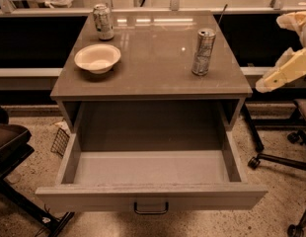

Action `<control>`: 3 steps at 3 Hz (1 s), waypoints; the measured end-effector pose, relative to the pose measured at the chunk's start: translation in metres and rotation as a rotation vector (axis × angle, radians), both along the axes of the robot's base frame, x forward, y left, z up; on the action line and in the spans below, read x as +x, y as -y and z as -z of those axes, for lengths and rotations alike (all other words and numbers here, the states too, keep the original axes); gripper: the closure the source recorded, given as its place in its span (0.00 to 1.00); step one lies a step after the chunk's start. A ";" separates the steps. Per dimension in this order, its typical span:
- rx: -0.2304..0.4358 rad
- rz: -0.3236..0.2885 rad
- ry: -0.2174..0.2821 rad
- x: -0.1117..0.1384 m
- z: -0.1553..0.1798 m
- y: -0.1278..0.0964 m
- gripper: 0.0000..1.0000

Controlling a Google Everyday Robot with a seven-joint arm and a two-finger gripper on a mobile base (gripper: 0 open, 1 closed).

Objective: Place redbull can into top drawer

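Observation:
The redbull can [203, 52], tall, slim and silvery, stands upright on the right side of the cabinet top [153, 58]. The top drawer [150, 195] is pulled fully out below it, with nothing inside and its dark handle at the centre front. My gripper [283, 71], a cream-coloured arm end, hangs in the air at the right edge of the camera view. It is to the right of the cabinet, apart from the can and about level with the can's top.
A shorter mottled can [103, 21] stands at the back left of the top, with a white bowl [97, 58] in front of it. Chair bases [276, 159] stand on the floor at the right, and a dark seat [7, 142] at the left.

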State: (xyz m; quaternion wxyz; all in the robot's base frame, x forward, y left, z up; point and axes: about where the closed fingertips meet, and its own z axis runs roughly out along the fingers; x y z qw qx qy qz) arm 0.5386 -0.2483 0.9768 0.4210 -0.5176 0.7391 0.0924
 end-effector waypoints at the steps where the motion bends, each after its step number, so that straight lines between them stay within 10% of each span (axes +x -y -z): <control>1: 0.203 0.031 0.108 0.018 0.008 -0.002 0.00; 2: 0.343 0.047 0.188 0.024 0.014 -0.014 0.00; 3: 0.341 0.047 0.186 0.024 0.014 -0.015 0.00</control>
